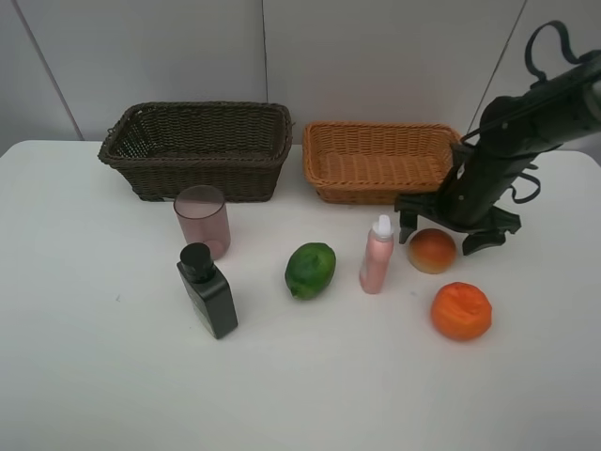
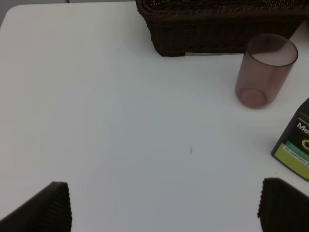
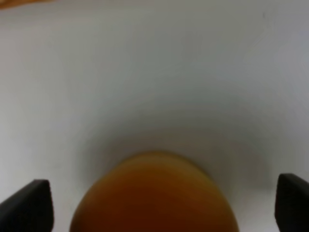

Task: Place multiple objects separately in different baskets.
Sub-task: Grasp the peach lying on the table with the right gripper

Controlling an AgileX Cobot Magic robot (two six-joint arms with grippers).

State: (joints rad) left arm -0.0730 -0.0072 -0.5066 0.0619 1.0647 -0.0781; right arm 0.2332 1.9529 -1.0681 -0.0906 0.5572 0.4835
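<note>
On the white table (image 1: 94, 376), just in front of the tan basket (image 1: 376, 127), the peach-coloured fruit (image 1: 432, 252) sits between the wide-open, empty jaws of the right gripper (image 1: 440, 240). Round, smooth and probably light, it could roll, so a grip across its widest middle looks safest. The left gripper (image 2: 164, 205) hangs open and empty.

The right arm (image 1: 512, 141) is black, with looped cables (image 1: 549, 38) and a two-fingered pincer (image 1: 439, 239).
</note>
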